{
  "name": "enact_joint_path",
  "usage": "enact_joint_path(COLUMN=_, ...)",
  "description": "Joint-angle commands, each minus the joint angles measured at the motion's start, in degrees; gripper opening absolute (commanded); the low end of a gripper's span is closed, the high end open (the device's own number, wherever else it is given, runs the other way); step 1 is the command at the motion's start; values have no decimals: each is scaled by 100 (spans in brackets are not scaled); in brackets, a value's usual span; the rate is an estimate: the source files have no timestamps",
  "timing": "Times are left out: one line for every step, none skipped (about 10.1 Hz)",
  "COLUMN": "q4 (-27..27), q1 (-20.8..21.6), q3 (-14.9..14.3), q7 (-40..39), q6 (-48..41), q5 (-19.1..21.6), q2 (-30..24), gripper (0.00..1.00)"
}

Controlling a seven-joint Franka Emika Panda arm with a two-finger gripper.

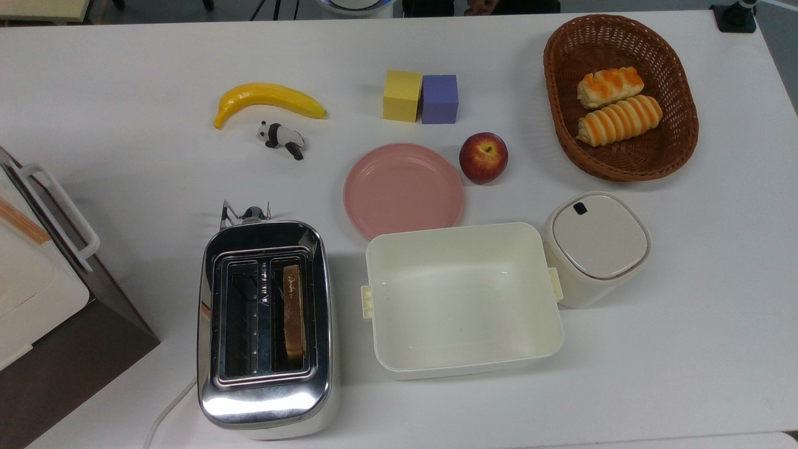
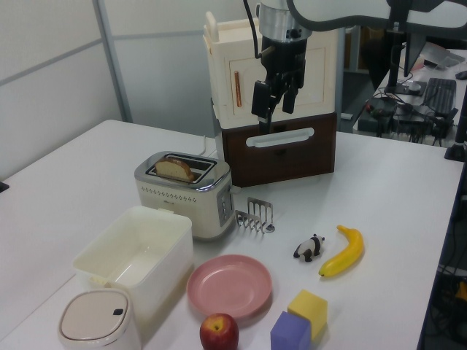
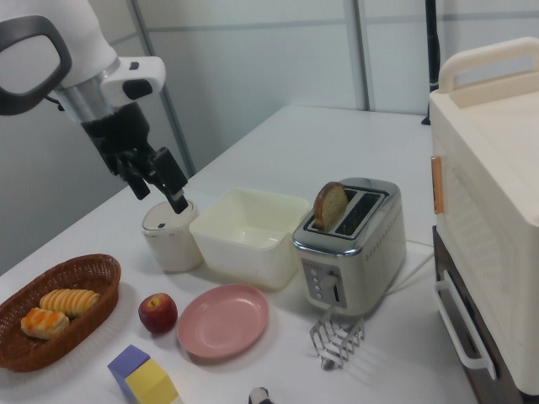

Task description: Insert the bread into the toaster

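Note:
The chrome toaster point(image 1: 265, 399) stands at the front of the white table, left of centre in the top view. The brown bread point(image 1: 293, 312) stands upright in the toaster's right-hand slot as the top view shows it, its rounded top poking out point(image 2: 175, 169) point(image 3: 330, 206). In the left view the toaster point(image 2: 186, 197) is well below and to the left of my gripper point(image 2: 274, 115), which hangs high in the air in front of the cream cabinet. My gripper point(image 3: 162, 199) is open, nothing between its fingers, and far from the toaster point(image 3: 349, 252).
A cream tub point(image 1: 462, 299) sits right of the toaster, with a lidded canister point(image 1: 595, 246), pink plate point(image 1: 403, 190) and apple point(image 1: 483, 157) nearby. A basket point(image 1: 679, 146) holds two striped rolls. Banana point(image 1: 268, 100), toy panda point(image 1: 282, 138), two blocks point(image 1: 421, 96), wire rack point(image 2: 255, 214), cream-and-brown cabinet point(image 1: 37, 293).

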Motion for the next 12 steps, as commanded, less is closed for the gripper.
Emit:
enact_joint_path(q4=-181, q1=223, q3=-413, q7=-15, q6=20, q5=108, q2=-10, gripper=100)
enact_joint_path(q4=-190, q1=424, q3=-518, q7=2, q6=28, q5=108, q2=-10, gripper=100)
enact_joint_path(q4=-191, q1=591, q3=-632, q7=11, q6=11, q5=108, q2=-1, gripper=100)
enact_joint_path(q4=-191, q1=593, q3=-642, q7=11, q6=11, q5=108, q2=-1, gripper=100)
enact_joint_path(q4=-191, q1=602, q3=-642, q7=2, q6=-50, q5=99, q2=-1, gripper=100)
enact_joint_path(q4=-182, q1=593, q3=-642, q7=-33, q6=-51, q5=108, q2=-1, gripper=100)
enact_joint_path(q4=-182, q1=593, q3=-642, q7=-42, q6=-51, q5=108, q2=8, gripper=100)
enact_joint_path(q4=-190, q1=584, q3=-642, q7=-120, q6=-51, q5=116, q2=8, gripper=100)
enact_joint_path(q4=-199, q1=593, q3=-633, q7=-182, q6=-59, q5=117, q2=60, gripper=100)
enact_joint_path(q4=-225, q1=602, q3=-633, q7=-191, q6=-60, q5=117, q2=69, gripper=100)
enact_joint_path(q4=-243, q1=602, q3=-625, q7=-191, q6=-60, q5=117, q2=69, gripper=100)
enact_joint_path(q4=-243, q1=602, q3=-624, q7=-191, q6=-51, q5=117, q2=78, gripper=100)
